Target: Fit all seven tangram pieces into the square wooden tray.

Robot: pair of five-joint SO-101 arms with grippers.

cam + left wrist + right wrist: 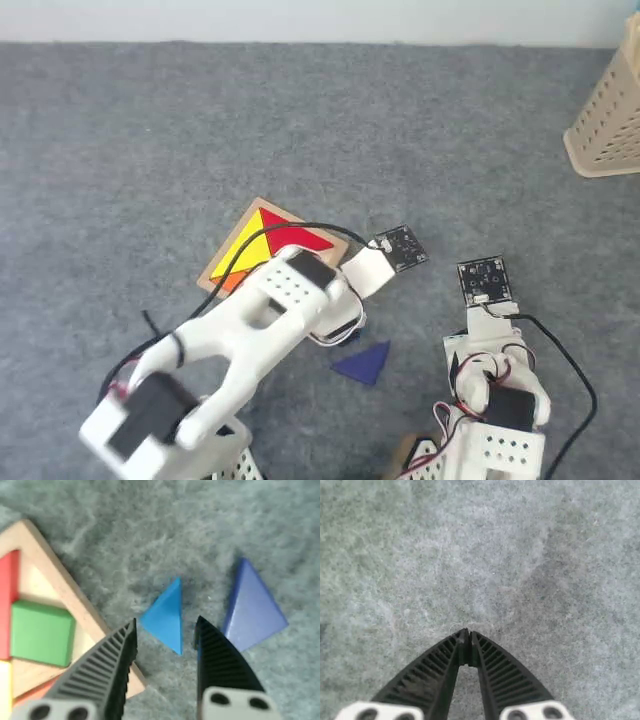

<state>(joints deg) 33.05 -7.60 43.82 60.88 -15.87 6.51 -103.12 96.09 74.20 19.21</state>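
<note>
Two blue triangles lie off the tray [65, 587] on the grey carpet [470, 540], both outside its rim. Left gripper [166, 624] hangs low beside the tray, jaws spread wide, and the light blue triangle [167, 612] sits right between the two tips, just beside the tray's edge. Dark blue triangle [252, 610] lies next to it, on the side away from the tray. Inside the tray there's a green square [42, 632], a red piece [9, 600] touching it, and a yellow piece [250, 245]. Right gripper [468, 635], well apart from the tray, has its tips pressed together over the carpet.
</note>
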